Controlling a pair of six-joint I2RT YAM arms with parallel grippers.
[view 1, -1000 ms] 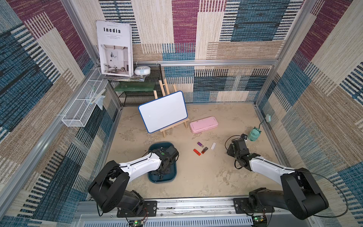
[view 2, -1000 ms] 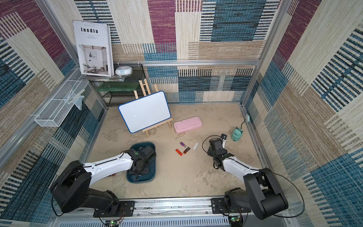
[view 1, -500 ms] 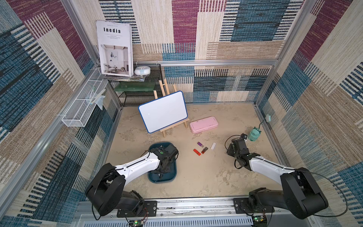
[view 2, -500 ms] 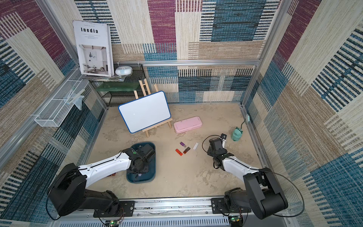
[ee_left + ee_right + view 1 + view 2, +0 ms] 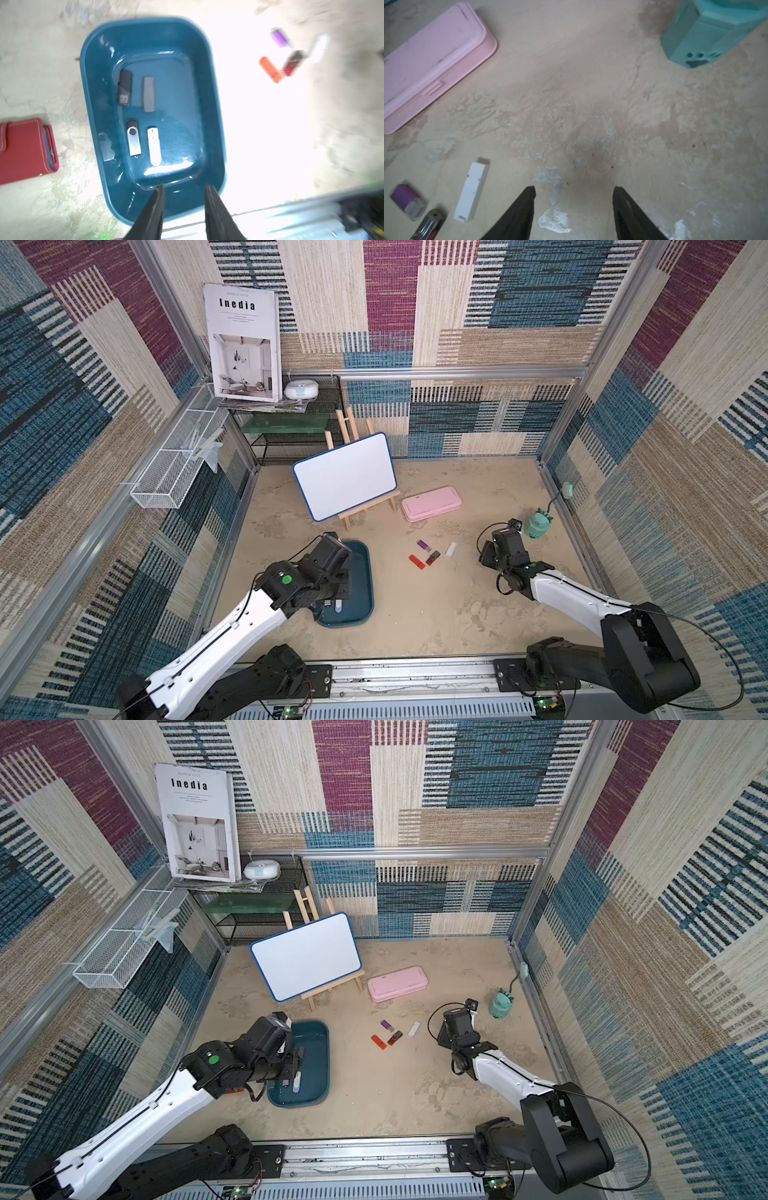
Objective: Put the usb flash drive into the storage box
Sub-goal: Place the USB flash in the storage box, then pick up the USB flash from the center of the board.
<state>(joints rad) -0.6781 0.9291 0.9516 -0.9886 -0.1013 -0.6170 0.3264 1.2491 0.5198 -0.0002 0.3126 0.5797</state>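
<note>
1. Next target, I judge: white usb flash drive (image 5: 451, 548), on the table (image 5: 436, 614) right of centre in a top view. Its long axis tilts toward the upper right. The purple drive (image 5: 423, 545), red drive (image 5: 416, 561) and dark-red drive (image 5: 432, 558) sit just left of it.
2. Nearer arm: right gripper (image 5: 574, 188), just right of the drive, jaws wide, empty.
3. The left gripper (image 5: 185, 187) hovers over the storage box (image 5: 204, 99), below centre. Its jaws are narrowly apart and empty. Four drives lie inside, among them the boxed white drive (image 5: 154, 146).

Left end effector (image 5: 340, 593): above storage box (image 5: 362, 568) | white usb flash drive (image 5: 338, 606): lying inside box | red drive (image 5: 416, 561), purple drive (image 5: 423, 545): on worktop (image 5: 436, 614), apart from box
</note>
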